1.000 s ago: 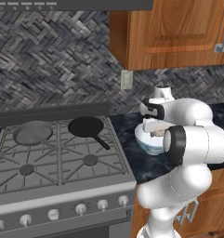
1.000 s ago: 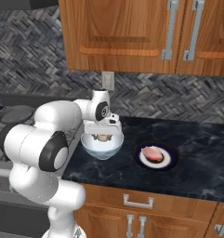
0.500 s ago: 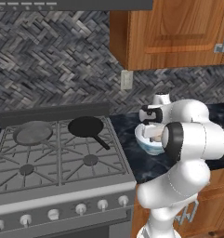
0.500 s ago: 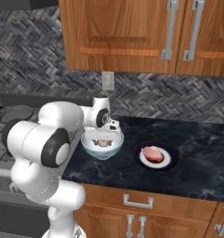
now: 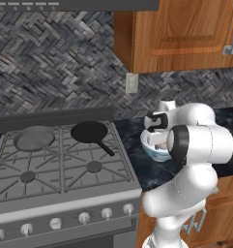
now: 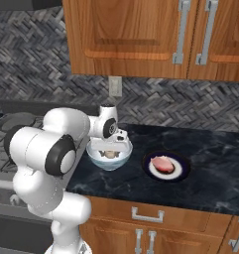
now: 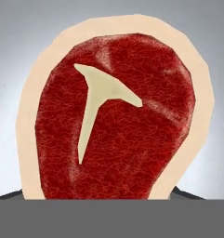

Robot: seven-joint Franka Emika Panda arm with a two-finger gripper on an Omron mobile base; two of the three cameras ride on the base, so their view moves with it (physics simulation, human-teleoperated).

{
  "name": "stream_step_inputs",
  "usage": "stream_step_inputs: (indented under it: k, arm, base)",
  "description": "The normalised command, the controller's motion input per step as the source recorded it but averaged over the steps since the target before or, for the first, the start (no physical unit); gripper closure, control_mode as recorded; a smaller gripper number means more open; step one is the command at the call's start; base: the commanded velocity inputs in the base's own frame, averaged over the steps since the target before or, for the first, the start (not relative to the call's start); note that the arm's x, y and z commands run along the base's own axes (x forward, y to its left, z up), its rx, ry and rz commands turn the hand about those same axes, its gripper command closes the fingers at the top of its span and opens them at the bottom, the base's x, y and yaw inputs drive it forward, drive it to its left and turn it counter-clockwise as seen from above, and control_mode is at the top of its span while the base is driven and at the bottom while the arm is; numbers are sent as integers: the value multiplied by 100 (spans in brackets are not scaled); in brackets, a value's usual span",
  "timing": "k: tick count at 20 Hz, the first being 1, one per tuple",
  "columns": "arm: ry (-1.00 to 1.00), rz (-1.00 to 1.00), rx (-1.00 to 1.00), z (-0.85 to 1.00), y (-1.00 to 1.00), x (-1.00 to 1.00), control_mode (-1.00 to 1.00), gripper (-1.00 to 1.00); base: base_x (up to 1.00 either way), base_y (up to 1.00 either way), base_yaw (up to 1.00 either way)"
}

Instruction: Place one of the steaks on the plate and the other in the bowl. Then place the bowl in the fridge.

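Hand view: steak (image 7: 115, 116) close below, pincer (image 6: 110, 148) wide over bowl (image 6: 109, 159).

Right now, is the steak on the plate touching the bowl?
Apart. The right base view shows the steak lying on the plate, with dark counter between the plate and the bowl.

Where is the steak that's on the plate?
In the right base view, that steak lies on the small round plate on the dark counter, to the right of the bowl and below the wooden cabinets.
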Motion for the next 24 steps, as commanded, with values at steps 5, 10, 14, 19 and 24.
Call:
stream_step_inputs:
  k: [5,10,14,19,24]
  arm:
    - [0,0,0,0,0,20,-100,100]
    - [0,0,0,-1,1,12,-100,-100]
    - [0,0,0,0,0,0,-100,-100]
    - [0,0,0,9,0,-15,-100,-100]
    - [-7,0,0,56,14,-44,-100,-100]
  base:
    - [0,0,0]
    - [0,0,0]
    - [0,0,0]
    - [0,0,0]
    - [0,0,0]
